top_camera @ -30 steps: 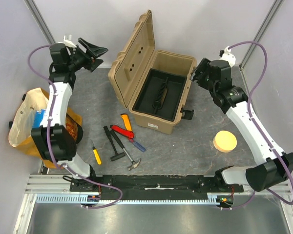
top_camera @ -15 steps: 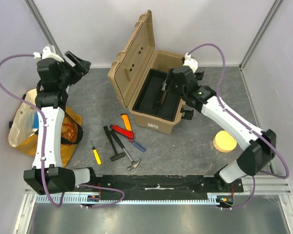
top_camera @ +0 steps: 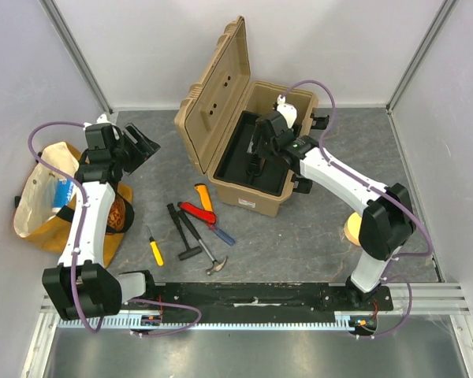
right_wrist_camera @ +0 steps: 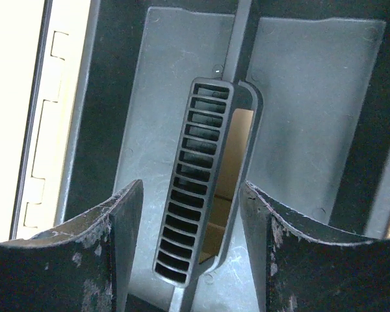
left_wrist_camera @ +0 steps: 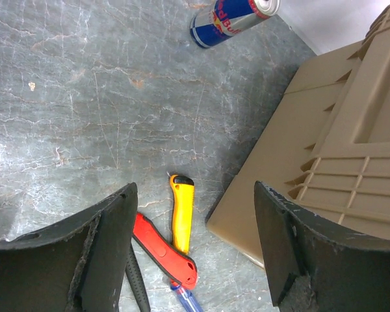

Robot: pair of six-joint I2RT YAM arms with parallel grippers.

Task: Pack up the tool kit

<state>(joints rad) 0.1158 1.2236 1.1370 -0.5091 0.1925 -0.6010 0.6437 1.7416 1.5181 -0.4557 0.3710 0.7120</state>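
Note:
The tan toolbox (top_camera: 221, 94) stands open at the back with a black tray (top_camera: 277, 169) inside. My right gripper (top_camera: 258, 150) is open, down over the tray, its fingers either side of the tray's slotted handle (right_wrist_camera: 201, 182). My left gripper (top_camera: 146, 140) is open and empty, high over the floor left of the box. Below it lie a yellow utility knife (left_wrist_camera: 181, 211), a red folding knife (left_wrist_camera: 162, 250) and a blue-handled tool (left_wrist_camera: 190, 300). In the top view a black-handled hammer (top_camera: 199, 241), a black T-handle tool (top_camera: 182, 232) and a small yellow screwdriver (top_camera: 154, 249) lie nearby.
A drinks can (left_wrist_camera: 231, 21) stands upright near the box lid. A yellow bag (top_camera: 41, 197) with packets sits at the left. A round tan disc (top_camera: 355, 230) lies at the right, partly behind my right arm. Grey walls enclose the table.
My right arm has swung left from beside the box and come down into the tray over its handle. My left arm has lowered and moved toward the tools.

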